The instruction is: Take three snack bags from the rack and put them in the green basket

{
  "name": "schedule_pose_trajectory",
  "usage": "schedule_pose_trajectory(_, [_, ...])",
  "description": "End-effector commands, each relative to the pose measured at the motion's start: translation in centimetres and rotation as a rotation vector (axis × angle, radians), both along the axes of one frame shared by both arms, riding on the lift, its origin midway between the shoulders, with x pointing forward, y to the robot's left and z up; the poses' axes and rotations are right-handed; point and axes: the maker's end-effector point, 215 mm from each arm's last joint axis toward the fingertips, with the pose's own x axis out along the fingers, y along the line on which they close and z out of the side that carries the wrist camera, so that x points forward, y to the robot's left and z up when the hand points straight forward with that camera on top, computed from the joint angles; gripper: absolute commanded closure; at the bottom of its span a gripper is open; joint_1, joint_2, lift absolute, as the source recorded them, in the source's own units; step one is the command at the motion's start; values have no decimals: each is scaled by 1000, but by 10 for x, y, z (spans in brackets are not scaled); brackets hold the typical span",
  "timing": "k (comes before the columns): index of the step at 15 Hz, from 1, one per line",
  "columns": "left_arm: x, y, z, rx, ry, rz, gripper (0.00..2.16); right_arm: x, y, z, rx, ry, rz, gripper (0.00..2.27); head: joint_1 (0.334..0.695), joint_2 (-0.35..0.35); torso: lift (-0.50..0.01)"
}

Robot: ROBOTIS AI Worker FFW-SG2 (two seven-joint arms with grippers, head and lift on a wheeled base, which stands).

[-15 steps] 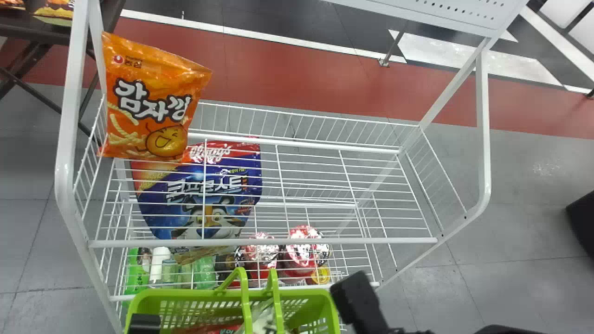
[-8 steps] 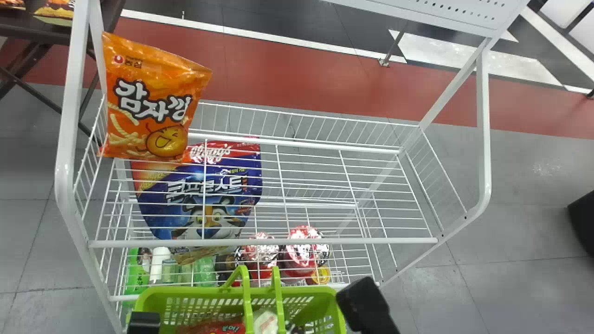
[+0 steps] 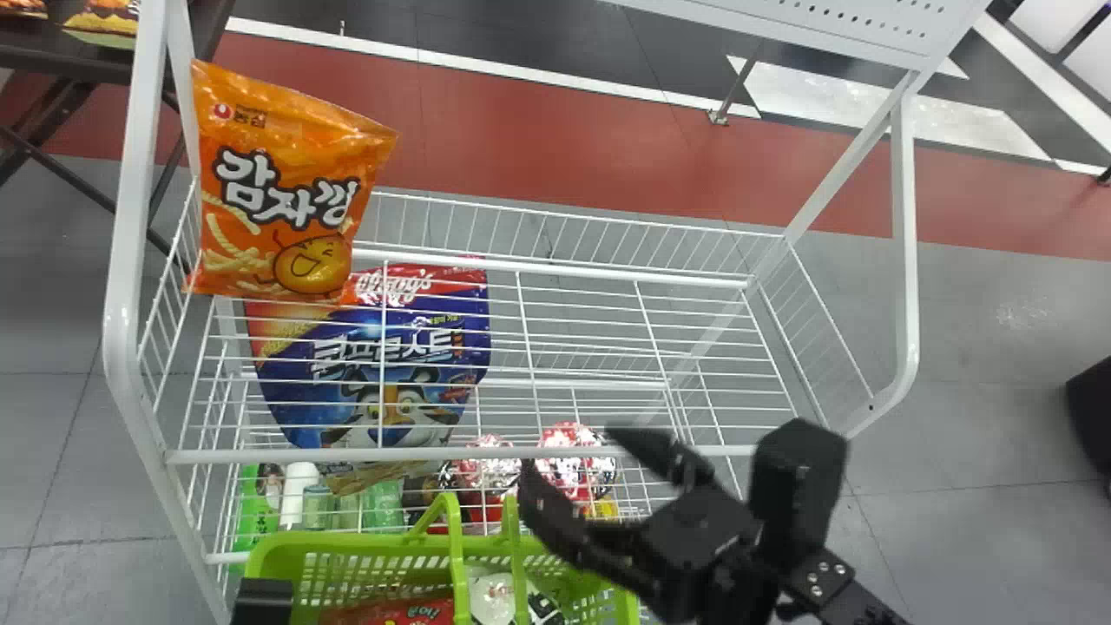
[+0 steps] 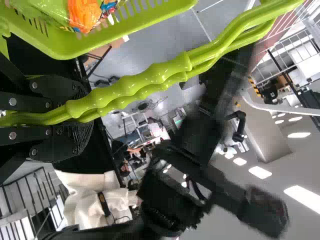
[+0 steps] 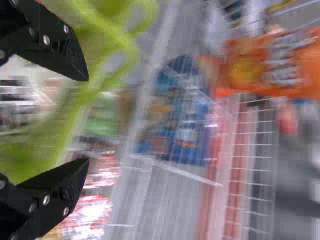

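The orange snack bag (image 3: 291,195) stands upright at the left end of the rack's upper wire shelf (image 3: 555,278). My right gripper (image 3: 573,453), open and holding nothing, hangs over the right part of the green basket (image 3: 347,540), well to the right of the bag and nearer the front. In the right wrist view, my right gripper (image 5: 87,119) shows a wide gap, with the orange bag (image 5: 280,65) farther off. At the basket's left is my left gripper (image 3: 263,599); in the left wrist view, my left gripper (image 4: 80,117) is shut on the basket handles (image 4: 145,85). A red bag (image 3: 391,612) and a white package (image 3: 492,599) lie inside the basket.
Below the upper shelf stands a blue cereal bag (image 3: 391,347), with green bottles (image 3: 382,503) and red-topped containers (image 3: 564,451) near it. White rack posts (image 3: 130,260) rise at both sides. A perforated panel (image 3: 833,22) spans the upper right.
The right gripper has come up and right, out of the basket. The basket has shifted slightly; the orange bag has kept its place.
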Motion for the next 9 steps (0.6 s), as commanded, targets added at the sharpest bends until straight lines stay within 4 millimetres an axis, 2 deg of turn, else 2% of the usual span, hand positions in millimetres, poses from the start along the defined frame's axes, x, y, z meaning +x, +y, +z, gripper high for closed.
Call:
schedule_pose_trajectory(1, [-1,-2,-1,0,2,-4,1760,17,4,55,79,-268,-57,53,695,-350,-6])
schedule_pose_trajectory(5, [0,-1,0,-8,5,-7,1760,20,6,55,134,-298,-173,53,695,-350,-6])
schedule_pose_trajectory(7, [-1,-2,1,-6,5,-17,1760,23,1,59,144,-299,-205,53,695,-350,-6])
schedule_pose_trajectory(9, [-3,-1,2,-9,4,-23,1760,24,-5,54,140,-283,-230,53,695,-350,-6])
